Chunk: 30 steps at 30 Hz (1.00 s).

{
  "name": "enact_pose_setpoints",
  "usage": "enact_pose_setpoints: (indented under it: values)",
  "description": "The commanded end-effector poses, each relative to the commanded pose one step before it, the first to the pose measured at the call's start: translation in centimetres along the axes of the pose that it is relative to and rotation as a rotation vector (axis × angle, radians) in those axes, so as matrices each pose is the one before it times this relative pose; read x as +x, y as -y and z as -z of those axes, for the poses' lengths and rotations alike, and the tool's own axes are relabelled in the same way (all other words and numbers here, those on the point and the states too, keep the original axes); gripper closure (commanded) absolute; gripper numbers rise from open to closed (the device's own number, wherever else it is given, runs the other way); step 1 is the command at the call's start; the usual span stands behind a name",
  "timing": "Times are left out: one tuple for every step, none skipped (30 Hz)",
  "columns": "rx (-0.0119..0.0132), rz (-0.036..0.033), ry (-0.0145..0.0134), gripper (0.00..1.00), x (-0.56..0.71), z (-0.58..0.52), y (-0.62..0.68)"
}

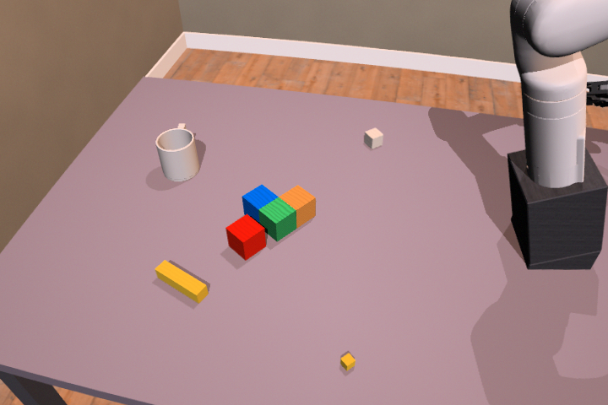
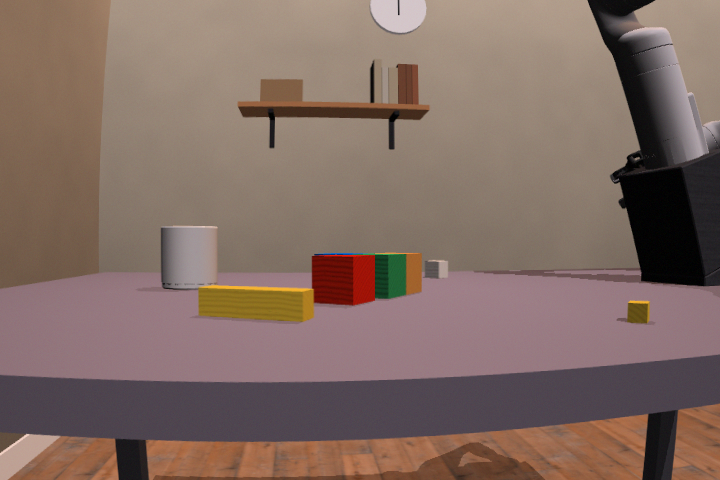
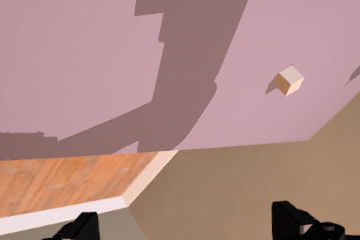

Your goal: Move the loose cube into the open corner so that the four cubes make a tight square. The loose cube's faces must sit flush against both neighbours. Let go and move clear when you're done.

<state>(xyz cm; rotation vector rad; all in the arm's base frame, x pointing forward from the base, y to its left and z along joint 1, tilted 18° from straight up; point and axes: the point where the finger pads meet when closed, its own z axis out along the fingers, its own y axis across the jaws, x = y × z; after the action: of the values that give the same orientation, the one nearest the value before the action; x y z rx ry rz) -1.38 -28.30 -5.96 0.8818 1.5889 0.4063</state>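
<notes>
Table point(image 1: 409, 286): mug point(image 1: 177, 154) far left, yellow bar point(image 1: 181, 280) near left, small beige cube point(image 1: 373, 137) far, tiny yellow cube point(image 1: 347, 360) near.

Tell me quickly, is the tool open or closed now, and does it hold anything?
Tool: open, holding nothing, behind the arm's base, far from the cubes.

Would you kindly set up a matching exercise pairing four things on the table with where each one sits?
Things:
1. mug
2. red cube
3. yellow bar
4. beige cube

Places:
A. off the green cube's corner, loose
B. far side, nearer the arm's base
C. far left, upright
D. lying flat, front left of the cubes

Pairs: 1-C, 2-A, 3-D, 4-B
</notes>
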Motion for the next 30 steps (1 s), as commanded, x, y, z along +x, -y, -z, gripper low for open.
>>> enact_pose_setpoints:
  values:
    - [0.00833, -0.01733, 0.00674, 0.00, -0.207, 0.252, 0.039]
    - [0.03181, -0.03734, 0.00992, 0.00, 0.368, 1.144, 0.376]
    - [0.00045, 0.00016, -0.00005, 0.00, -0.001, 0.011, 0.024]
    - [0.00097, 0.00035, -0.00011, 0.00, -0.003, 0.024, 0.051]
    - [0.00017, 0.00006, -0.00002, 0.00, 0.000, 0.004, 0.009]
    - [0.00000, 0.00000, 0.00000, 0.00, 0.000, 0.000, 0.000]
    - [0.00000, 0.00000, 0.00000, 0.00, 0.000, 0.000, 0.000]
    - [0.00000, 0.00000, 0.00000, 0.00, 0.000, 0.000, 0.000]
    - [0.03236, -0.03892, 0.01108, 0.00, 0.388, 1.175, 0.400]
    - [0.00044, 0.00016, -0.00004, 0.00, -0.002, 0.011, 0.023]
    - [0.00097, 0.00035, -0.00009, 0.00, -0.004, 0.024, 0.051]
    - [0.00017, 0.00006, -0.00001, 0.00, -0.001, 0.004, 0.009]
    - [0.00000, 0.00000, 0.00000, 0.00, 0.000, 0.000, 0.000]
    - [0.00000, 0.00000, 0.00000, 0.00, 0.000, 0.000, 0.000]
    - [0.00000, 0.00000, 0.00000, 0.00, 0.000, 0.000, 0.000]
    - [0.00000, 0.00000, 0.00000, 0.00, 0.000, 0.000, 0.000]
    - [0.00000, 0.00000, 0.00000, 0.00, 0.000, 0.000, 0.000]
    - [0.00000, 0.00000, 0.00000, 0.00, 0.000, 0.000, 0.000]
    - [0.03282, -0.04051, 0.01228, 0.00, 0.408, 1.206, 0.426]
    - [0.00046, 0.00016, -0.00003, 0.00, -0.003, 0.011, 0.024]
    - [0.00104, 0.00037, -0.00006, 0.00, -0.006, 0.025, 0.055]
    - [0.00019, 0.00007, -0.00001, 0.00, -0.001, 0.005, 0.010]
    - [0.00000, 0.00000, 0.00000, 0.00, 0.000, 0.000, 0.000]
    - [0.00000, 0.00000, 0.00000, 0.00, 0.000, 0.000, 0.000]
    - [0.00000, 0.00000, 0.00000, 0.00, 0.000, 0.000, 0.000]
    - [0.00000, 0.00000, 0.00000, 0.00, 0.000, 0.000, 0.000]
    - [0.03319, -0.04212, 0.01352, 0.00, 0.428, 1.235, 0.454]
    - [0.00044, 0.00016, -0.00001, 0.00, -0.003, 0.011, 0.023]
    - [0.00104, 0.00037, -0.00003, 0.00, -0.008, 0.025, 0.055]
    - [0.00019, 0.00007, -0.00001, 0.00, -0.001, 0.005, 0.010]
